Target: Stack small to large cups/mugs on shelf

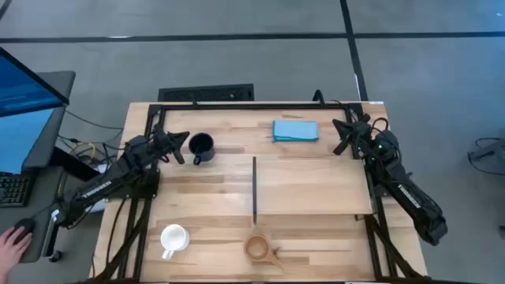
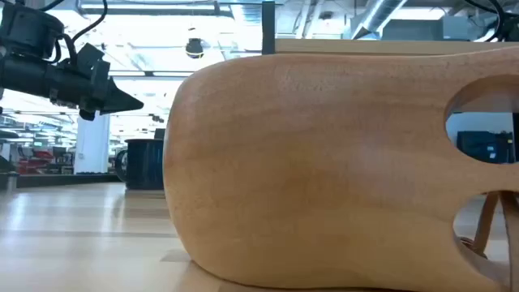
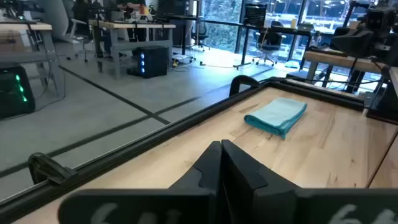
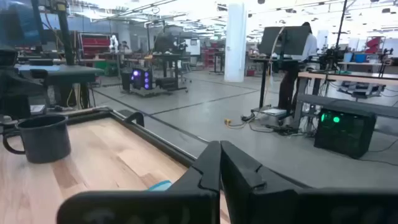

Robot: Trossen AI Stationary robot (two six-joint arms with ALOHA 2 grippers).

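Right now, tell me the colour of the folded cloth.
Light blue, nearly turquoise; the folded cloth shows best in the left wrist view.

Blue cloth (image 1: 296,130), far tbl edge

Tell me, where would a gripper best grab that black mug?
Probably by the rim, coming straight down. The black mug stands upright with its mouth open to the top, so one finger could slip inside and one outside the wall. Its handle seems to point toward the table's near edge, so grip away from it. The left gripper, shut, waits beside it.

an open-plan robotics lab: workbenches (image 3: 124,28), office chairs (image 3: 255,18), lit computer towers (image 4: 345,127), concrete floor (image 1: 237,55).
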